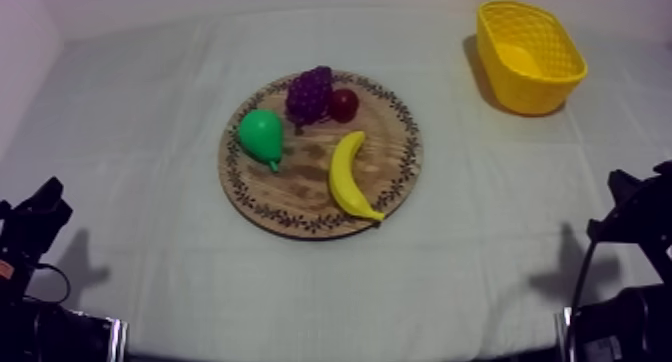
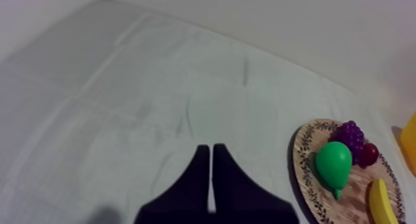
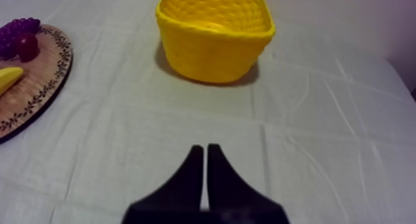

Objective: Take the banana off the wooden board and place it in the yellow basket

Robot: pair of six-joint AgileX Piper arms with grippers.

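Observation:
A yellow banana (image 1: 348,176) lies on the right part of the round wooden board (image 1: 300,201) in the middle of the table. The yellow basket (image 1: 529,54) stands at the far right, with nothing showing inside it. My left gripper (image 1: 40,208) rests low at the left edge and my right gripper (image 1: 630,201) low at the right edge, both far from the board. In the left wrist view my fingers (image 2: 212,153) lie together as a narrow wedge over bare cloth. My right gripper (image 3: 205,151) is likewise shut, short of the basket (image 3: 213,34).
A green pear (image 1: 263,136), a bunch of purple grapes (image 1: 310,92) and a small red fruit (image 1: 344,104) share the board with the banana. Bare cloth lies between the board and the basket. A wall rises behind the table's far edge.

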